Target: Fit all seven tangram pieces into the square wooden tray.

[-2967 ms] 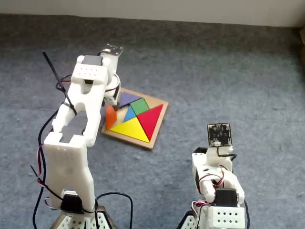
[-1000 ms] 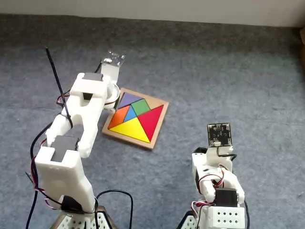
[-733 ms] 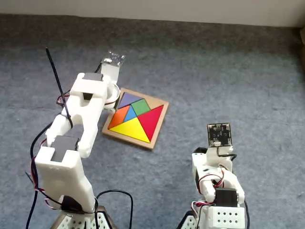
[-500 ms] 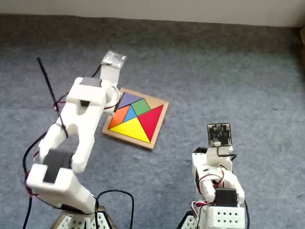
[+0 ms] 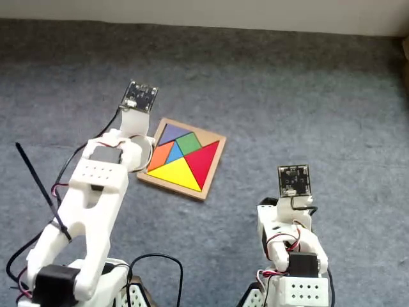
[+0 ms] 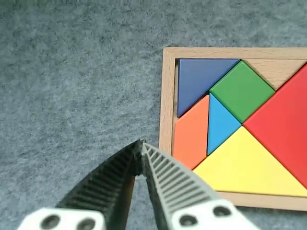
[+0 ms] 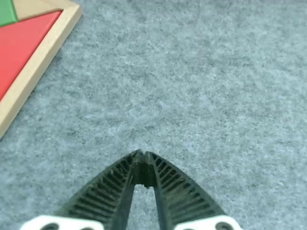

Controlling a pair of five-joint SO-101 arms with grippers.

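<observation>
While the grey carpet (image 5: 307,96) carries the square wooden tray (image 6: 167,96) left of centre, six coloured pieces (image 6: 240,163) lie flush inside. A wood-toned triangle (image 6: 276,71) may be gap or piece. The left gripper (image 6: 142,146), jaws closed and empty, hangs just left of the rim, seemingly clear of the pieces. The right gripper (image 7: 140,155), jaws closed, sits parked near right.

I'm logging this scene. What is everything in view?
wooden tray: 1, light wood, on the carpet, one gap bare
dark blue triangle: 1, in tray corner
light blue triangle: 1, in tray
yellow triangle: 1, in tray
red triangle: 1, in tray
green square: 1, in tray
orange parallelogram: 1, in tray
carpet: 1, grey, under everything
left gripper: 1, black, shut, beside the tray
right gripper: 1, black, shut, over carpet
</observation>
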